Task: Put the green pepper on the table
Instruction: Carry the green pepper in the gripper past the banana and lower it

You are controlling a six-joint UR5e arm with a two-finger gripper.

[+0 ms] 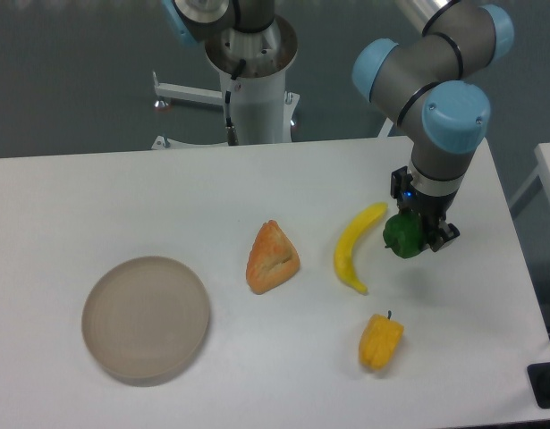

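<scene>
The green pepper (401,237) is small, glossy and dark green. It sits between the fingers of my gripper (418,236) at the right side of the white table (96,197), just right of the banana. The gripper points down and is shut on the pepper. I cannot tell whether the pepper touches the tabletop or hangs just above it. The gripper's fingers partly hide the pepper's right side.
A yellow banana (355,250) lies just left of the pepper. A yellow-orange pepper (380,341) lies in front of it. An orange bread-like wedge (271,257) is at the centre. A round beige-grey plate (146,317) sits front left. The table's right edge is near the gripper.
</scene>
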